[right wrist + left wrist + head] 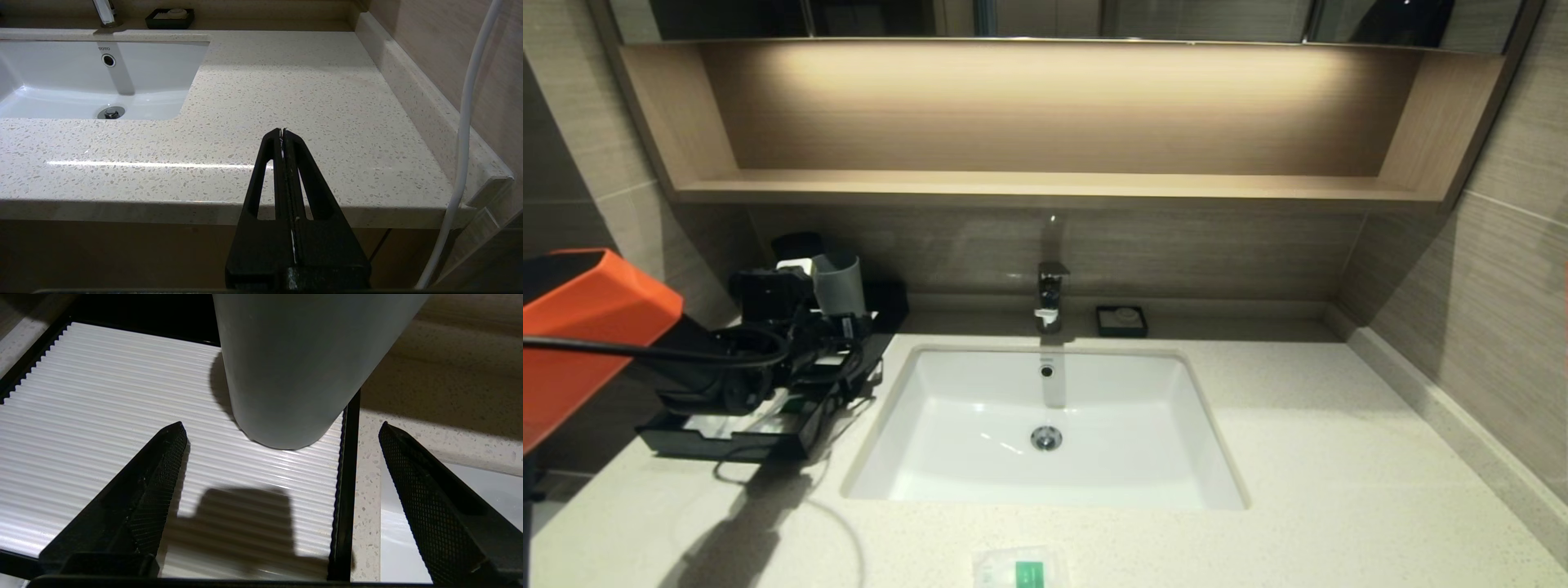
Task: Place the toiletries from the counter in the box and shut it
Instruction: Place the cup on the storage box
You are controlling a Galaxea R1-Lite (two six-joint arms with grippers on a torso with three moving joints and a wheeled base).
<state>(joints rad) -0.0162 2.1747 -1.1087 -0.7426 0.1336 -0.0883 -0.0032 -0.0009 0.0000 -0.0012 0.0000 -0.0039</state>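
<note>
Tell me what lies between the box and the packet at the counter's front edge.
Only bare counter, crossed by the arm's shadow, separates the box from the packet; the sink sits off to the side. The head view shows it.

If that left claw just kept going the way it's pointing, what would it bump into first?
Probably the grey cup standing on the box's ribbed white top panel. The open left gripper points at the cup's base, slightly downward, so it might graze the panel first; depth is unclear.
</note>
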